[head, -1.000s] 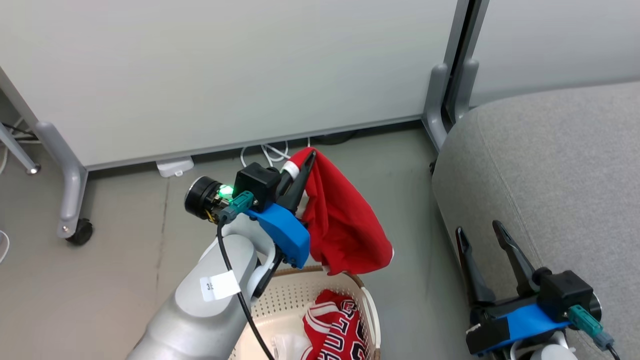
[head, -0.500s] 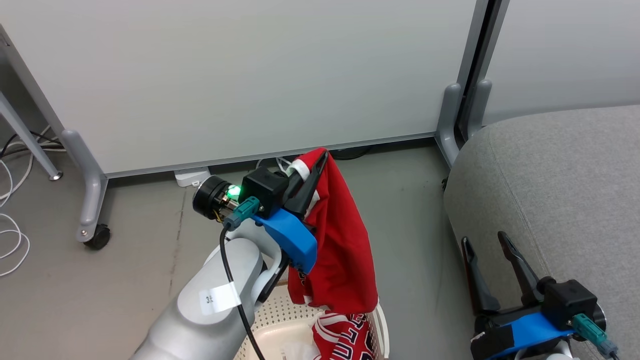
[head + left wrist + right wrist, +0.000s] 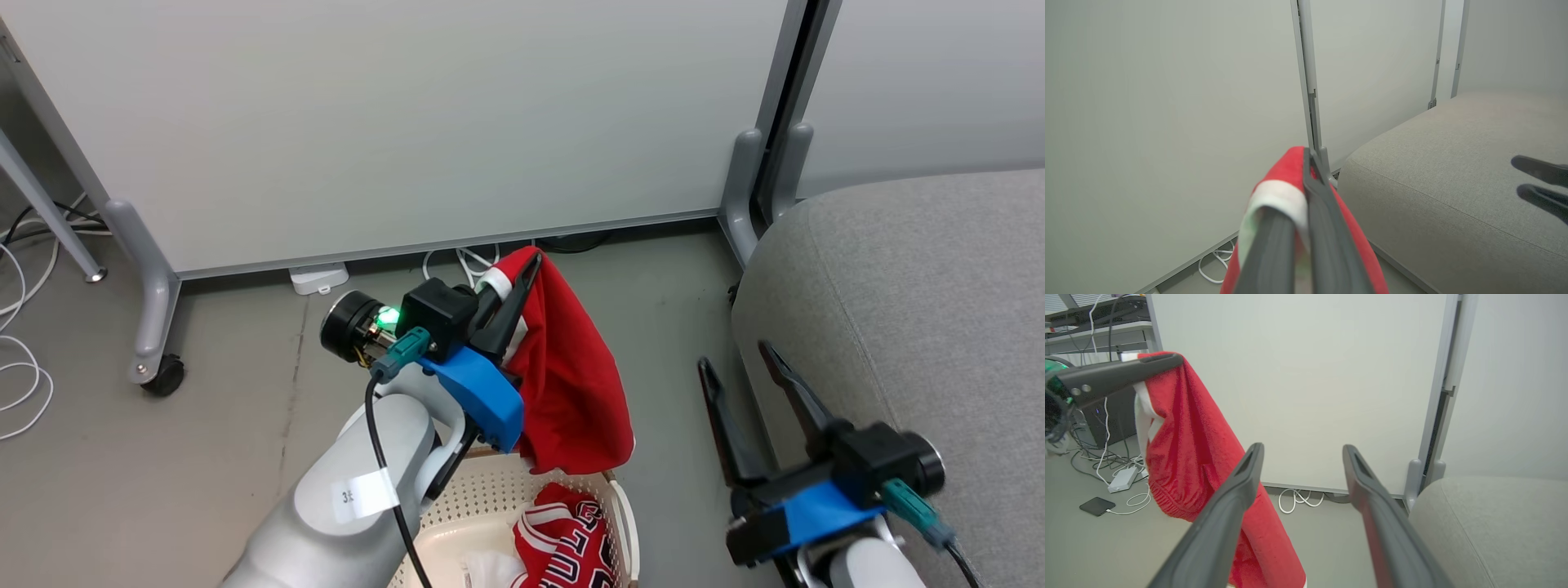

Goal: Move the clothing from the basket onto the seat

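Limply, red white-trimmed garment (image 3: 571, 384) hangs from clamped left fingers (image 3: 514, 298); right fingers (image 3: 792, 385) spread, empty.

My left arm (image 3: 326, 523) rises from the lower middle of the head view, its pale forearm bent up to a blue wrist mount (image 3: 482, 396). My left gripper (image 3: 532, 263) points up and away, its two dark fingers pressed together on a fold of the red garment (image 3: 571, 376). My right gripper (image 3: 735, 357) sits low on the right, fingers spread wide, pointing up, holding nothing.
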Motion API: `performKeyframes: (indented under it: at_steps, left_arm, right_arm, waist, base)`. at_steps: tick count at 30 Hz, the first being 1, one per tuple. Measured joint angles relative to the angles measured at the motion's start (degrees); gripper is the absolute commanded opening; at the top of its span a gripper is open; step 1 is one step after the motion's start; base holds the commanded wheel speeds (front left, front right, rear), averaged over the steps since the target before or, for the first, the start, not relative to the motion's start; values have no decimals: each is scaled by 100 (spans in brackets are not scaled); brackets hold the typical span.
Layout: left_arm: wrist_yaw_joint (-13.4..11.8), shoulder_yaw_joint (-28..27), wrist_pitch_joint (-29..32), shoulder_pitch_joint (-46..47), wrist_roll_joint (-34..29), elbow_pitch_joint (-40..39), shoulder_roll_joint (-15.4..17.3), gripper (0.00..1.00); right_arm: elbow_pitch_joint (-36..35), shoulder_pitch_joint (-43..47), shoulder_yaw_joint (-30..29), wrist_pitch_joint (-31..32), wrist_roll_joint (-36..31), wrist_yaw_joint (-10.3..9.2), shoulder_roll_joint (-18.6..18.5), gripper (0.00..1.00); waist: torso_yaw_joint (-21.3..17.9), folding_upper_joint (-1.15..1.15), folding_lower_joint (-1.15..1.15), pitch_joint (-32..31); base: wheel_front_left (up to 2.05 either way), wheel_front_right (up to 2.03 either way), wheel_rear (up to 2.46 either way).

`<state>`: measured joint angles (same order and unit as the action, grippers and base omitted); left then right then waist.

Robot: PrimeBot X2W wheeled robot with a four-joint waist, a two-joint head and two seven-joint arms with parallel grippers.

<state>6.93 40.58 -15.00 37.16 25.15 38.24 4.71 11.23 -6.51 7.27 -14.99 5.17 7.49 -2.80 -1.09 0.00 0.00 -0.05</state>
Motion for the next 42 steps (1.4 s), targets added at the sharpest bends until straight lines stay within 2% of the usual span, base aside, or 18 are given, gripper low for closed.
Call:
performKeyframes:
  at_steps: [5, 10, 18, 27, 28, 30, 42]
  left_arm:
    - [0, 107, 1, 3, 0, -14, -46, 0]
    - [1, 267, 1, 127, -3, -73, -97, 0]
    - [15, 559, 1, 336, 10, -199, -155, 0]
    - [9, 814, 1, 518, 59, -487, -176, 0]
    - [-2, 828, 1, 520, 62, -528, -176, 0]
    - [-16, 855, 1, 523, 93, -594, -176, 0]
    - [-83, 868, 0, 522, 110, -639, -180, 0]
  right_arm:
    - [92, -572, 425, 0, -207, 0, -21, 100]
    - [334, -1228, 847, -4, -246, 0, -244, 100]
    - [1053, -1930, 1401, -3, -252, 0, -517, 100]
    - [2015, -2381, 1904, -3, -188, 0, -592, 100]
    - [2115, -2416, 1920, -4, -168, 0, -592, 42]
    - [2314, -2478, 1938, -4, -114, 0, -589, 0]
    - [2457, -2579, 1880, -4, 4, 0, -537, 0]
  waist:
    - [62, 0, 0, 69]
    - [197, 0, 0, 208]
    - [571, 0, 1, 433]
    - [871, 0, 0, 660]
    - [881, 0, 0, 672]
    - [892, 0, 0, 683]
    - [849, 0, 0, 648]
  base:
    - [0, 0, 0]
    - [0, 0, 0]
    - [0, 0, 0]
    - [0, 0, 0]
    - [0, 0, 0]
    - [0, 0, 0]
    - [0, 0, 0]
